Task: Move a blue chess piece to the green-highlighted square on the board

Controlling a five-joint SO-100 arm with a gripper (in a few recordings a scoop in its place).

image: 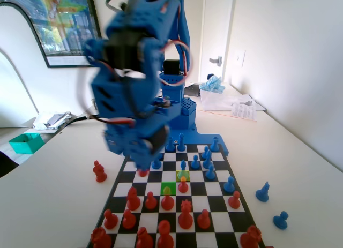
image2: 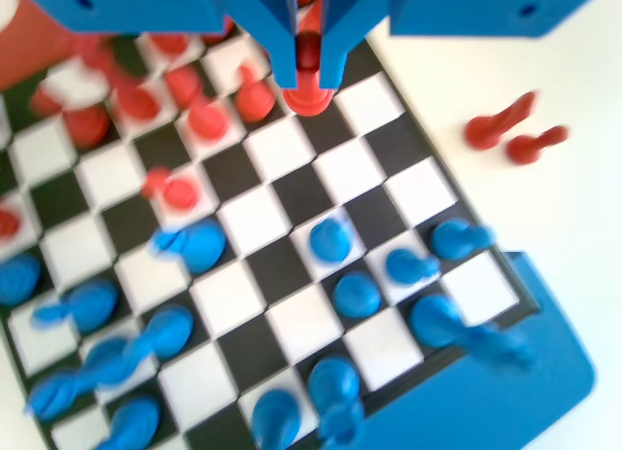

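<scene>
My gripper [image: 142, 170] hangs over the left side of the board [image: 214, 216], blurred by motion. In the wrist view the gripper [image2: 309, 73] is shut on a red pawn [image2: 309, 92], whose base shows below the jaws over the board [image2: 292, 192]. The green-highlighted square [image: 163, 187] lies mid-board, right of the gripper, with a red pawn [image: 168, 201] overlapping its near edge. A blue pawn [image: 183, 164] stands on the paler yellow-green square [image: 179, 174]. Several blue pieces [image2: 330, 238] stand apart from the gripper on the near rows in the wrist view.
Two red pawns [image: 99, 172] lie off the board at the left. Two blue pieces [image: 262, 192] stand off the board at the right. Red pieces [image: 185, 215] crowd the near rows. A teal tray [image: 25, 142] sits at the far left.
</scene>
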